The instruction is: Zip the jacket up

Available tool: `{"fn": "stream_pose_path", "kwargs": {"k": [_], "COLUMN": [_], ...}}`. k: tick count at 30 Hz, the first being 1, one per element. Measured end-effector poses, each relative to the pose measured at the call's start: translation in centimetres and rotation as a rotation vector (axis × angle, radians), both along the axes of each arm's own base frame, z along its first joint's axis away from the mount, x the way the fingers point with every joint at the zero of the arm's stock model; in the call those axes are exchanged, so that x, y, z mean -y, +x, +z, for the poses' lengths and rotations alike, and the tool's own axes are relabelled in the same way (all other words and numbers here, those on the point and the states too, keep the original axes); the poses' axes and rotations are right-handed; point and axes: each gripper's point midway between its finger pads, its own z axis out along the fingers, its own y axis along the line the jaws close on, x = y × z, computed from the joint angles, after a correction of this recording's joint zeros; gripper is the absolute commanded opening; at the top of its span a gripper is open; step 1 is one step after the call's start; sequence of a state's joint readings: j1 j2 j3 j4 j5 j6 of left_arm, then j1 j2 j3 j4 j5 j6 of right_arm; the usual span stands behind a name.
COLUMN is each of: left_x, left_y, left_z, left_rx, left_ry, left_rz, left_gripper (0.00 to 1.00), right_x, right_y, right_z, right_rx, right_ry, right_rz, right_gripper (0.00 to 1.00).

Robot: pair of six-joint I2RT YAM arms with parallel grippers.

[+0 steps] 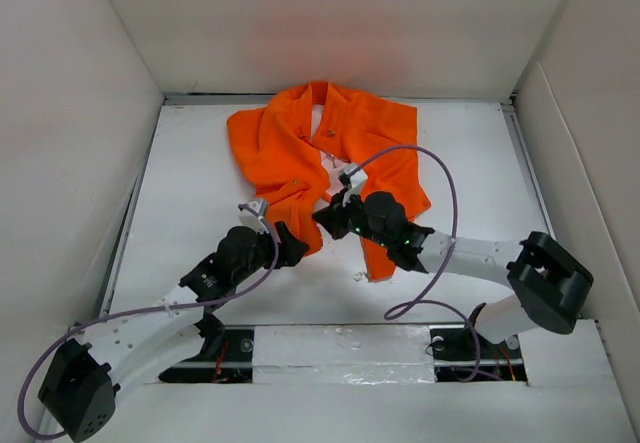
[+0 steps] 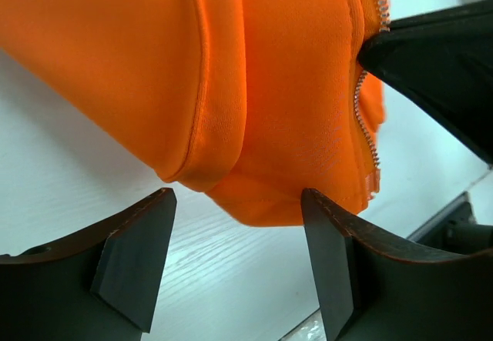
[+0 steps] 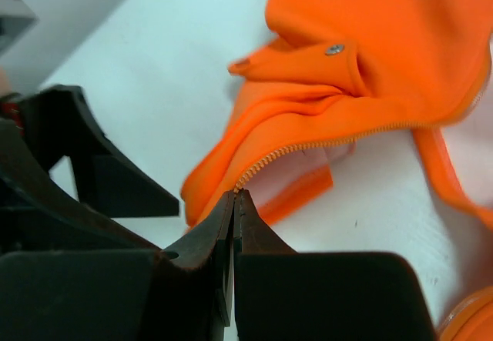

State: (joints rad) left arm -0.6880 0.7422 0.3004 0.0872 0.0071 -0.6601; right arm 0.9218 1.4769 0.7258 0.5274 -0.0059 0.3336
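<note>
Evidently limp and light, the jacket (image 1: 290, 148) sprawls toward 12 o'clock on the tabletop (image 1: 200, 163). The right jaws are closed, pinching its zipper (image 3: 323, 137) end. The left jaws gape around the hem (image 2: 254, 210), and holding there should keep the fabric taut.

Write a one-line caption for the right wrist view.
Right gripper closed on the zipper edge of the orange jacket.

The bright orange jacket (image 1: 290, 148) lies crumpled and unzipped at the far middle of the tabletop (image 1: 180, 213), collar toward the tabletop's far edge, silvery zipper teeth exposed.
</note>
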Motion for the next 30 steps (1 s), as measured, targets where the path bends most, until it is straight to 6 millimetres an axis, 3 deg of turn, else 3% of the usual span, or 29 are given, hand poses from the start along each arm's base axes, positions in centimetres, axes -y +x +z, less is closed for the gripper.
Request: {"fn": "stream_pose_path", "kwargs": {"k": [4, 14, 27, 29, 30], "left_x": [0.9, 1.2, 0.3, 0.1, 0.1], "left_y": [0.3, 0.8, 2.5, 2.9, 3.0], "left_z": [1.2, 0.6, -0.7, -1.4, -1.5], "left_rx": [0.067, 0.125, 0.167, 0.161, 0.161], "left_ry": [-0.049, -0.085, -0.034, -0.002, 0.008], "left_rz": [-0.036, -0.039, 0.036, 0.046, 0.047], "left_gripper": [0.67, 0.68, 0.52, 0.47, 0.36], "right_x": [-0.1, 0.8, 0.9, 0.9, 0.9], "right_y": [-0.1, -0.4, -0.4, -0.5, -0.6], "right_z": [2.4, 1.6, 1.9, 2.0, 2.0], "right_rx": [0.015, -0.084, -0.135, -0.137, -0.138], "right_ry": [0.043, 0.087, 0.160, 0.163, 0.163], "right_rz": [0.058, 0.167, 0.262, 0.271, 0.275], "right_gripper": [0.00, 0.00, 0.00, 0.00, 0.00]}}
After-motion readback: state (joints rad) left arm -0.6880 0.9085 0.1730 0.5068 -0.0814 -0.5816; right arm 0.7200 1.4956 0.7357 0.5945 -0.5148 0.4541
